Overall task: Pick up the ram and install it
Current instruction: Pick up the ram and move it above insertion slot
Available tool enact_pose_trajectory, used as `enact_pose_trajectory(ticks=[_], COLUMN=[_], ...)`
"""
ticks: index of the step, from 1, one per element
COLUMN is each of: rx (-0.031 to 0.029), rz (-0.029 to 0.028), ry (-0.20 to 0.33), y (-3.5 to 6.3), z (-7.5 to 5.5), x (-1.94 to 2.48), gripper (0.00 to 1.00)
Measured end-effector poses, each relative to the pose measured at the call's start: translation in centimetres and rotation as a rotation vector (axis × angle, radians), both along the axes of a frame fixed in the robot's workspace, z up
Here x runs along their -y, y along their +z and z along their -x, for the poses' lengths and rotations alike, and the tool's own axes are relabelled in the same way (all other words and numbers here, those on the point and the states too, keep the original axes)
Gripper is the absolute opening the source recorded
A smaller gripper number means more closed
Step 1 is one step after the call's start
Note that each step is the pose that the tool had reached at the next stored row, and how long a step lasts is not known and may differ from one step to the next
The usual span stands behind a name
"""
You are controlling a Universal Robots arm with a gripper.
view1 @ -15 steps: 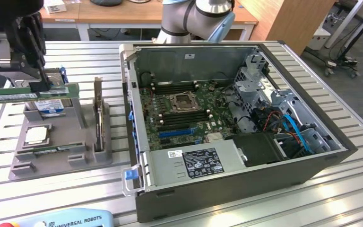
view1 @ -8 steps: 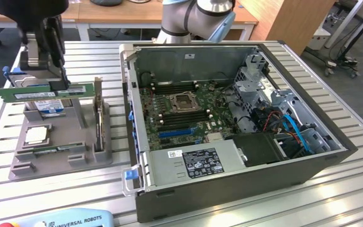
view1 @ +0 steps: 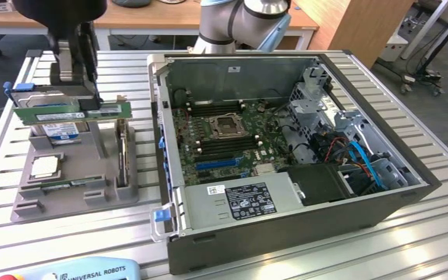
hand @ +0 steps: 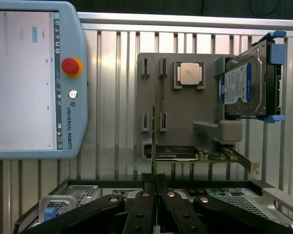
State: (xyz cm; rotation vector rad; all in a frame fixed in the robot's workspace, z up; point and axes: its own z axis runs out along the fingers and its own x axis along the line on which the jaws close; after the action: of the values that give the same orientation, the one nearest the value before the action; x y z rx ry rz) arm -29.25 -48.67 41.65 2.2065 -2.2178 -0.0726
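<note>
The arm (view1: 60, 14) reaches straight down over the grey holder (view1: 76, 175) by the table's (view1: 302, 256) edge. Its fingers (hand: 147, 185) clamp the ram (view1: 72, 109), held level.

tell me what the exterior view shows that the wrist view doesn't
Exterior view: the motherboard inside the open case, the arm, and the flat side of the ram, held level.
Wrist view: the pendant screen, and the ram edge-on as a thin line.
Both: the gripper shut on the ram, the holder, the hard drive, the CPU and the upright card.
</note>
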Motion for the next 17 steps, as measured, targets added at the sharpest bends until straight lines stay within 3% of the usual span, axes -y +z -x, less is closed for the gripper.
enact_pose_trajectory(ticks=[17], rx=[-0.0001], rz=[-0.0015], ry=[0.000], y=[0.00], z=[-4.9], x=[0.00], gripper=[0.12])
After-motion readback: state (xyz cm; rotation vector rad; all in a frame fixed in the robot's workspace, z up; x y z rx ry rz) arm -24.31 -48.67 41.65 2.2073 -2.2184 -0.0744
